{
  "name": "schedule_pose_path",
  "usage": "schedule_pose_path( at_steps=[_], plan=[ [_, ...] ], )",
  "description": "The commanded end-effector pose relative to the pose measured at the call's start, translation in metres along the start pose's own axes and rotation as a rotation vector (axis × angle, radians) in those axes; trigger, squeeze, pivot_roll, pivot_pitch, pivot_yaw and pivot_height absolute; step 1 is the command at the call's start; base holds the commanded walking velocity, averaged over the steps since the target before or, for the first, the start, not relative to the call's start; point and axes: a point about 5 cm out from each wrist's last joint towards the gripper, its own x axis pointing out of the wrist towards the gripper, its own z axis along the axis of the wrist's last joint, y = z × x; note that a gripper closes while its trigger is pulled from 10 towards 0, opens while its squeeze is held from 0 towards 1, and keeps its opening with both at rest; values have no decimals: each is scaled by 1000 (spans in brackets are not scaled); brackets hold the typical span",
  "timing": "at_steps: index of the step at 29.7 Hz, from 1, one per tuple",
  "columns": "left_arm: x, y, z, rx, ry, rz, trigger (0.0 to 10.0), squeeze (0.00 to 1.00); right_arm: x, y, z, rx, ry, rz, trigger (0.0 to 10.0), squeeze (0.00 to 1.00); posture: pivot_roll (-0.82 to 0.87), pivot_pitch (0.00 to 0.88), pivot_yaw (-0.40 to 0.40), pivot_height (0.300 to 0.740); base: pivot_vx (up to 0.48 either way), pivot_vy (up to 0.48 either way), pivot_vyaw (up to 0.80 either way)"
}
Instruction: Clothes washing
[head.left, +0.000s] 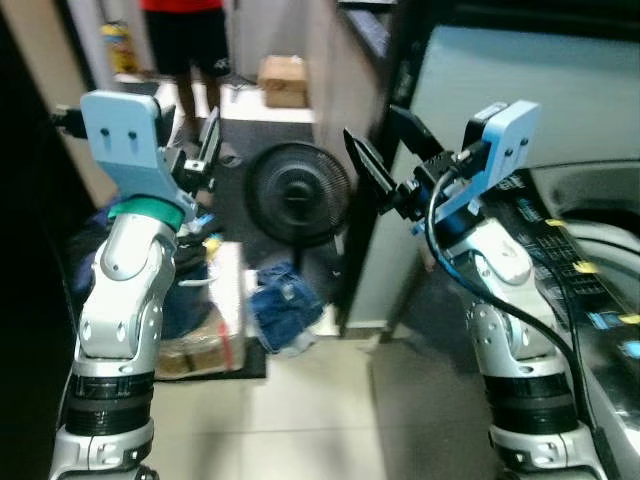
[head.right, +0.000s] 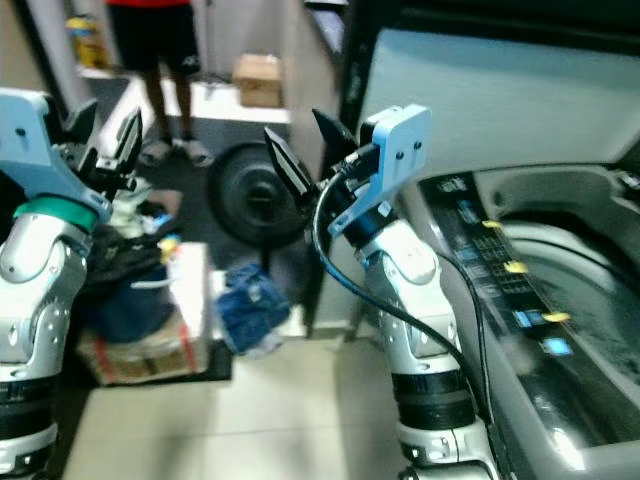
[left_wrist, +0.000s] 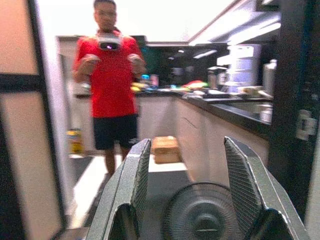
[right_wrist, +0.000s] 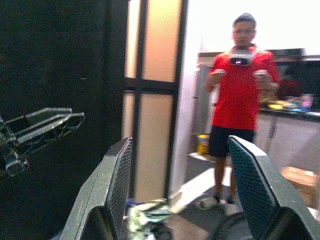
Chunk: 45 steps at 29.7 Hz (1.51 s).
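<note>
Left gripper (head.left: 205, 150): you have it raised at chest height, fingers spread apart, nothing between them.
Right gripper (head.left: 385, 165): also raised, its black fingers splayed wide and empty, just beside the washing machine (head.right: 560, 330).
Washing machine: it stands on your right with the lid up and the tub open; the drum looks empty, though blur and glare make that hard to confirm.
Clothes: a blue denim piece (head.left: 283, 305) lies on the floor ahead, below the fan (head.left: 297, 195); a dark heap of laundry (head.left: 190, 285) sits near your left arm, on and around a cardboard box (head.left: 200, 345).
Person: someone in a red shirt (left_wrist: 111, 75) stands well back in the corridor, holding controllers.
Stage: I judge no garment is picked up yet.
Risk: bending for the denim could swing a raised gripper into the fan, which stands just behind it.
Risk: turning to load could knock your right elbow on the machine's control panel (head.right: 490, 270), since that arm already hangs close over it.
</note>
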Motion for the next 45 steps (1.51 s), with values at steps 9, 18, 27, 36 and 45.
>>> schedule_pose_path(
  at_steps=[9,18,27,36,45],
  plan=[
    [-28,-2,-44,29,156,-20,10000,0,-21,-14,-44,6,155,-130,10000,0,86,0,-31,740,0,0,786],
    [-83,-11,-110,12,409,-51,10000,0,-88,-9,-119,97,451,-275,10000,8,91,0,-46,740,0,0,781],
    [-126,-33,-157,3,598,-132,10000,0,-128,8,-156,118,619,-354,10000,0,61,2,-38,740,0,0,781],
    [-100,-37,-146,-22,502,-116,10000,0,-112,4,-143,120,506,-368,10000,0,47,5,-34,740,247,203,256],
    [-95,-43,-144,-20,464,-145,10000,0,-113,-1,-144,95,498,-387,10000,0,46,8,-22,740,380,291,0]
  ],
)
